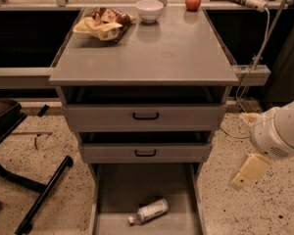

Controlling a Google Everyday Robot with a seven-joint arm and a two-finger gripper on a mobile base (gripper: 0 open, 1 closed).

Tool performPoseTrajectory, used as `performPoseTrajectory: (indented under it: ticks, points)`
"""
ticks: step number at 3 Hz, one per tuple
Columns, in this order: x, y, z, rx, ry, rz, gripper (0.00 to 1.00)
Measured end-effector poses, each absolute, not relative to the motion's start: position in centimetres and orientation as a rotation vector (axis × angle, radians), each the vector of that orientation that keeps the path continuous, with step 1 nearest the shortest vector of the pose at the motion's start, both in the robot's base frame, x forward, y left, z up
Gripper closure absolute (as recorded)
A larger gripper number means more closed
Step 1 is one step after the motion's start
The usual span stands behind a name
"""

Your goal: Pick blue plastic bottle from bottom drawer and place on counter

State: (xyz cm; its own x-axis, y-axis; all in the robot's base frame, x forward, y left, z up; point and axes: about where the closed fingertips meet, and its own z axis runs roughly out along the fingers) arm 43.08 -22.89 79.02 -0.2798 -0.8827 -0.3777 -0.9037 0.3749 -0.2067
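The blue plastic bottle [149, 211] lies on its side on the flat floor of the bottom drawer [118, 192], which is pulled out toward the near edge. Its white cap points to the near left. Nothing touches it.

To the right, outside the drawer and above the speckled floor [235, 214], hangs the tool [246, 172], a cream-coloured piece under the arm's rounded white joint [279, 131]. It is well apart from the bottle. The tool is wide open, and it holds nothing that shows.

On the left stands a black chair base [41, 197].

Above the bottom drawer sit the middle drawer [145, 152] and the upper drawer [145, 115], each with a black handle and a dark gap over it.

Farther back, the grey table [152, 58] carries a crumpled snack bag [104, 24] at its far left, a white bowl [150, 10] at the far middle and a red apple [193, 1] at the far right.
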Motion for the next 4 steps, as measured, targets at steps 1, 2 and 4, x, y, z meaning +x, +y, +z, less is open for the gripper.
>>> performPoseTrajectory:
  ticks: [1,2,4]
  points:
    - [43.1,-22.9,79.0,-1.545,2.212,0.066,0.0]
    - [43.5,-22.9,77.1,-1.534,2.2,0.098,0.0]
    - [45.4,-21.4,67.1,-1.479,2.225,0.121,0.0]
